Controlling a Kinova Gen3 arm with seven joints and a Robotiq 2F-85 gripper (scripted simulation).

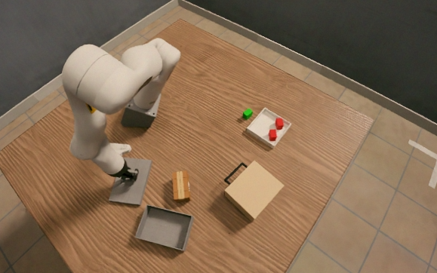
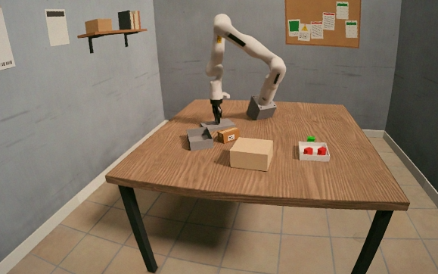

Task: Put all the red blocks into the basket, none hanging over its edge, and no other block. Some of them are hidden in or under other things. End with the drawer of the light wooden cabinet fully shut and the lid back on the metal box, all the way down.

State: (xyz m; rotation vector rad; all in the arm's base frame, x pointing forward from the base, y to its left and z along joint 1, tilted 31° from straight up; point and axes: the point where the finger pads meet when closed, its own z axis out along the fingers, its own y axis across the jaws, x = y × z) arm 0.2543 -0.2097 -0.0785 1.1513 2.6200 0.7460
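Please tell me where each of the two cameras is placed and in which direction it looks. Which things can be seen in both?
Top: high above the wooden table, tilted down; white arm, grey base block and gripper over the flat grey lid.
Exterior: standing height beyond the table's far edge from the base, facing the arm and back wall; whole arm shows.
Shared: lid, open grey metal box, light wooden cabinet, white basket with two red blocks.

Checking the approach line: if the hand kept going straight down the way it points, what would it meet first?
The flat grey lid lying on the table; the hand points straight down at it, seemingly at or just above its surface.
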